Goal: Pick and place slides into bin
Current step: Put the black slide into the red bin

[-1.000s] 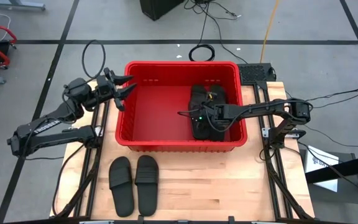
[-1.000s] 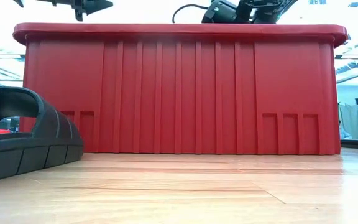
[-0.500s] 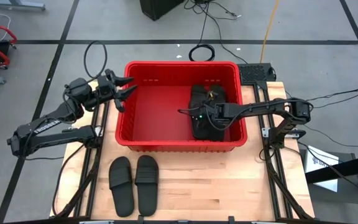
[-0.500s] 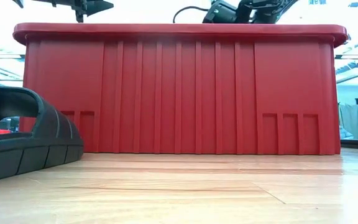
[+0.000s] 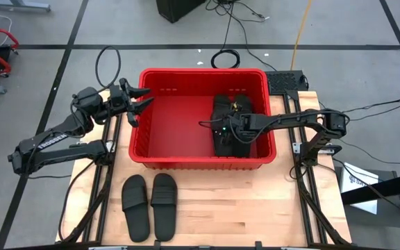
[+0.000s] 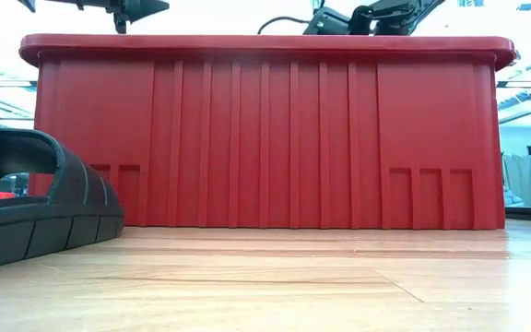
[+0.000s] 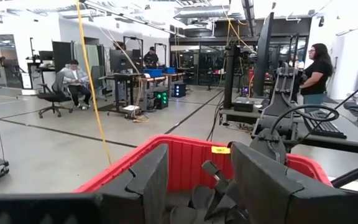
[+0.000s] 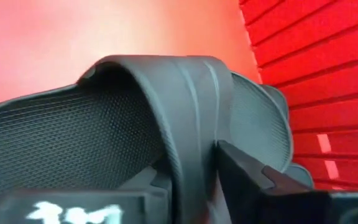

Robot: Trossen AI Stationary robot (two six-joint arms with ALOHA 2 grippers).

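The red bin (image 5: 186, 158) stands mid-table; its near wall fills the low view (image 6: 265, 129). Several black slides (image 5: 232, 107) lie piled at its right end. My right gripper (image 5: 222, 132) is down inside the bin, opening on one slide (image 8: 104, 130) at the near end of the pile. My left gripper (image 5: 139, 103) is open and empty, hovering over the bin's left rim, with the red rim beyond its fingers in the left wrist view (image 7: 197, 180). Two more slides (image 5: 136, 207) (image 5: 164, 205) lie sole-down side by side near the table's front edge. My right gripper is letting go of the slide's wide ribbed strap (image 8: 194, 124), its two fingers opening at the strap's edge; one finger (image 8: 253, 177) shows outside the strap, the other is hidden under it. The gripper reaches in from the table's right. The slide is by the bin's right wall.
The bin's left half (image 5: 172, 121) is bare red floor. One of the table's slides looms at the low view's left (image 6: 35, 203). Cables and a black stand lie on the floor beyond the table; people sit and stand in the room behind.
My left gripper has barely moved, staying over the bin's left rim, still open. My right arm has sunk slightly inside the bin with the slide.
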